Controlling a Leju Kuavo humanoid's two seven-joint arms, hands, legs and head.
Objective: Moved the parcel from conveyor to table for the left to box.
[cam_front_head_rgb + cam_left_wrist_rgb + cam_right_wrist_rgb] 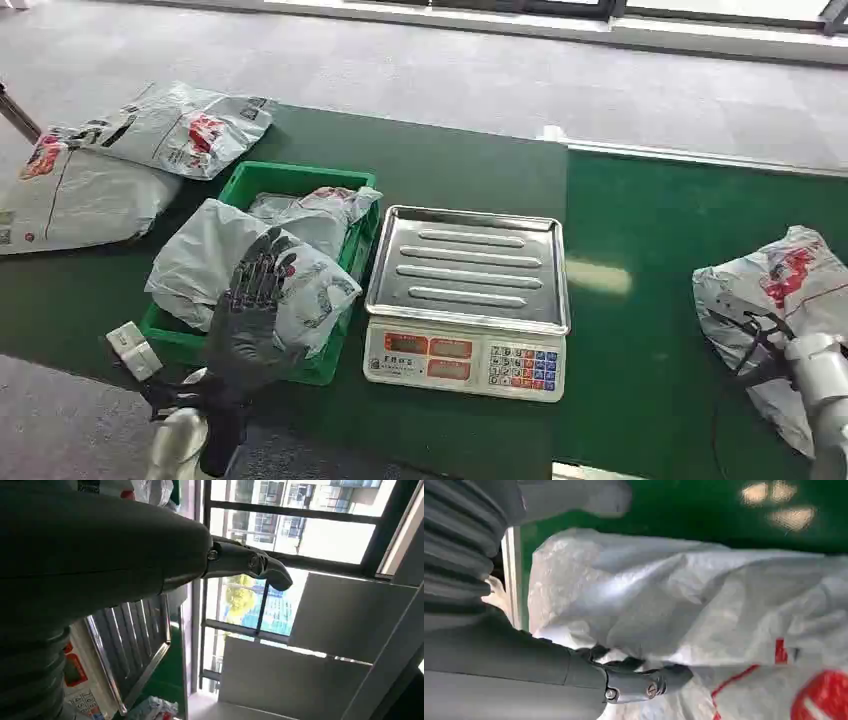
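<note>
From the head view, the left hand (pixel 252 315) is raised over the near corner of a green plastic crate (pixel 262 180), its dark fingers spread flat and holding nothing. The crate holds crinkled grey plastic mailer bags (pixel 300 215). Two more soft bags (pixel 150 135) lie on the dark green tabletop (pixel 450 160) beyond it. Beside the crate sits a scale (pixel 468 300) with a ribbed, shiny steel pan and a keypad front. Far right, on the brighter green conveyor (pixel 650 250), lies the parcel (pixel 790 290), a wrinkled grey bag with red print, with the silver right arm reaching to its near side.

In the left wrist view, the smooth grey thumb (pixel 250 562) sticks out free against big window panes, the scale's ridged pan and the crate's green edge close by.

In the right wrist view, the right hand (pixel 634 680) presses into the parcel's glossy, creased film; a dark finger digs under a fold, though I cannot tell if the grip is closed
</note>
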